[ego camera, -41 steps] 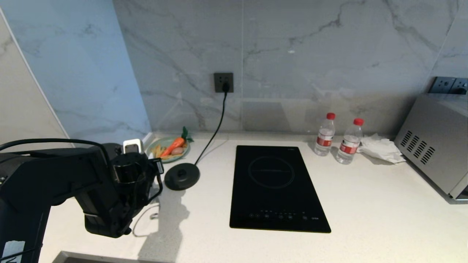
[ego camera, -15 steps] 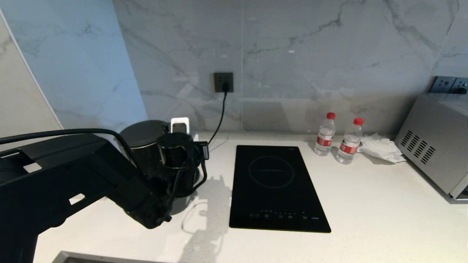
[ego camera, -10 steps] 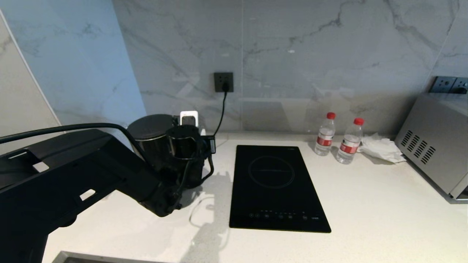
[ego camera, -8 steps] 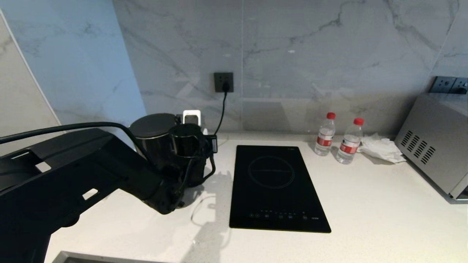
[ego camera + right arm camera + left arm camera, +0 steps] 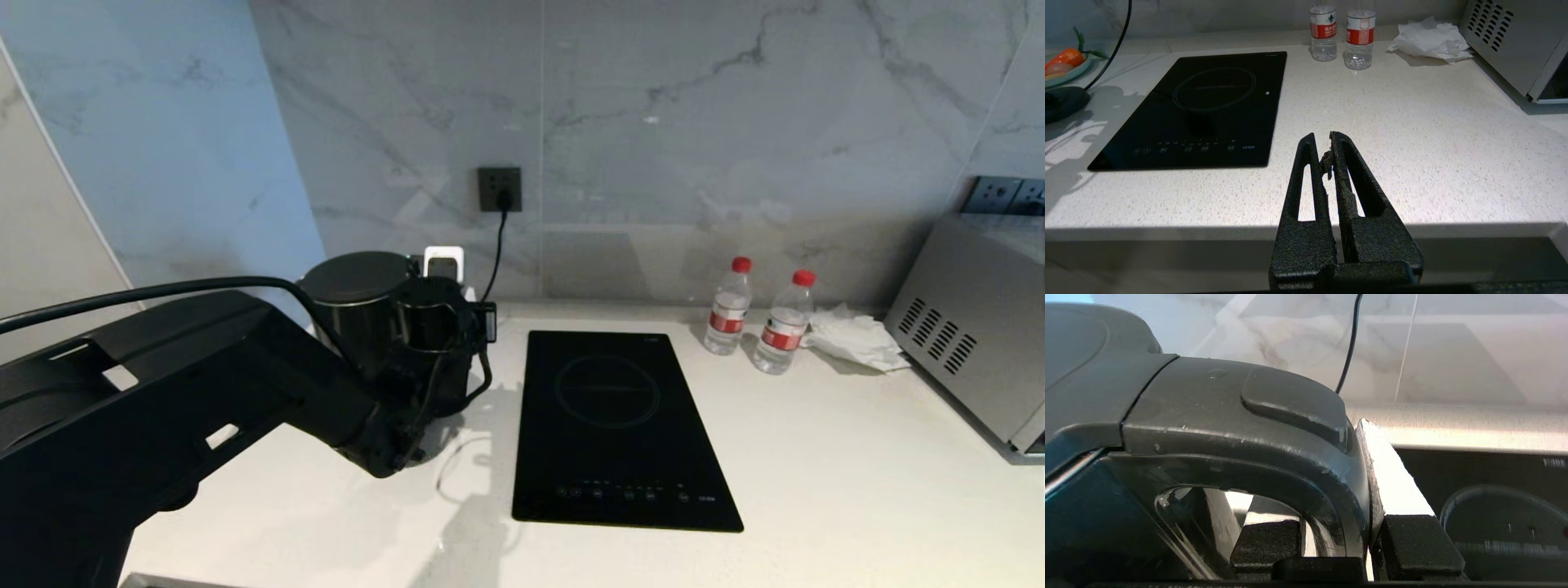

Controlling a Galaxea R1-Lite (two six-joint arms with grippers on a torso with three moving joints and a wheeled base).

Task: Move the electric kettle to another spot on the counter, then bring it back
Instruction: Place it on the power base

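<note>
Electric kettle (image 5: 359, 314), centre left of the head view beside the hob (image 5: 620, 429), held above the counter (image 5: 857, 457): lower body hidden behind the left arm. Left gripper (image 5: 1339, 543), wrist view: fingers closed on the kettle's looped handle (image 5: 1290, 457), one inside the loop, one outside. Right gripper (image 5: 1330, 153), absent from the head view: shut, empty, over the counter's front edge; round base (image 5: 1061, 104) at that picture's left edge.
</note>
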